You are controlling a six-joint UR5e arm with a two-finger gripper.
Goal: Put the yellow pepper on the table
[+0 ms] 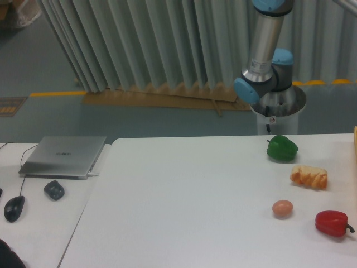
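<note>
White desk [184,206] carrying green pepper [281,148], bread [309,177], egg [282,209], red pepper [332,223] at right, arm [265,50] standing behind, fingers out of frame, state unknowable.

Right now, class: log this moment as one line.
pincer: out of view | yellow pepper: not visible | table: green pepper, red pepper, egg | arm: behind table

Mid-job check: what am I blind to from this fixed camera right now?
- Yellow pepper: nowhere in view.
- Gripper: out of frame; the silver and blue robot arm is cut off by the top edge.
- Tan object: clipped by the right edge, unidentifiable.
- White table: front cut by the bottom edge.
</note>
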